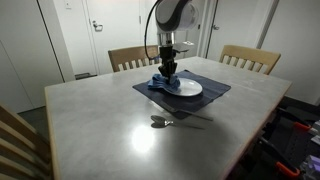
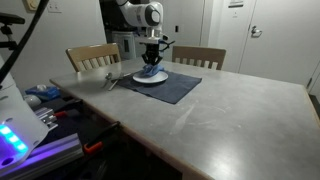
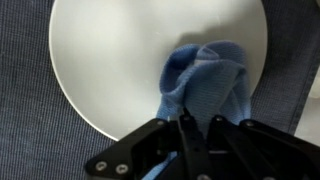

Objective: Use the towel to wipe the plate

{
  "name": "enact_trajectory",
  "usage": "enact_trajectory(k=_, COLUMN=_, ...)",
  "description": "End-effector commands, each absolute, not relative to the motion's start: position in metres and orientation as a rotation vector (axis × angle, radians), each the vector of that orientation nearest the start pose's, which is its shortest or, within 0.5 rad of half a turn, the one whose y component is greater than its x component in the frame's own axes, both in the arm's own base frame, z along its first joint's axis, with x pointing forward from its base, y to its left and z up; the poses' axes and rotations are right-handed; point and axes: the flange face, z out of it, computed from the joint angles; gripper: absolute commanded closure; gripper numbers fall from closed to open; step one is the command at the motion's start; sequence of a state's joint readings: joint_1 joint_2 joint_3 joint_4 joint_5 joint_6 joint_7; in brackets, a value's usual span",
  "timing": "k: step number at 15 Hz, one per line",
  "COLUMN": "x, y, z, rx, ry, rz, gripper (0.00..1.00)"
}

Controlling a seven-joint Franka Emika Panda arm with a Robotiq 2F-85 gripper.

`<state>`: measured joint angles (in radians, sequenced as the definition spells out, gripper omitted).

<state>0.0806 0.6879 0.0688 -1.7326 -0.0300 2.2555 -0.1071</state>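
On the grey table (image 1: 90, 125), a dark placemat (image 1: 218, 96) likely stops the white plate (image 3: 120, 60) sliding. Your gripper (image 3: 198, 128) pinches the blue towel (image 3: 205, 75) between clamped fingers, its bunched end down on the plate for wiping.

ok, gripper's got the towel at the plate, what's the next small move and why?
Probably drag the towel across the plate toward its bare side. The gripper is shut on the bunched towel, which sits near one rim; most of the plate shows uncovered.
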Motion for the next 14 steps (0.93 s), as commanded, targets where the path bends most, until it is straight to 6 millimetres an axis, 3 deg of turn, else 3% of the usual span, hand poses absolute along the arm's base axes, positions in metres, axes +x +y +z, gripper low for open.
enact_trajectory(k=1, x=0.619, y=0.082, z=0.165, rx=-3.024, ry=-0.382, rz=0.174, gripper=0.97)
enact_trajectory(k=10, x=0.596, y=0.061, z=0.181, rx=-3.137, ry=-0.3, rz=0.003, gripper=0.97)
enact_trajectory(k=14, x=0.593, y=0.059, z=0.174, rx=-3.184, ry=-0.226, rz=-0.035, gripper=0.97)
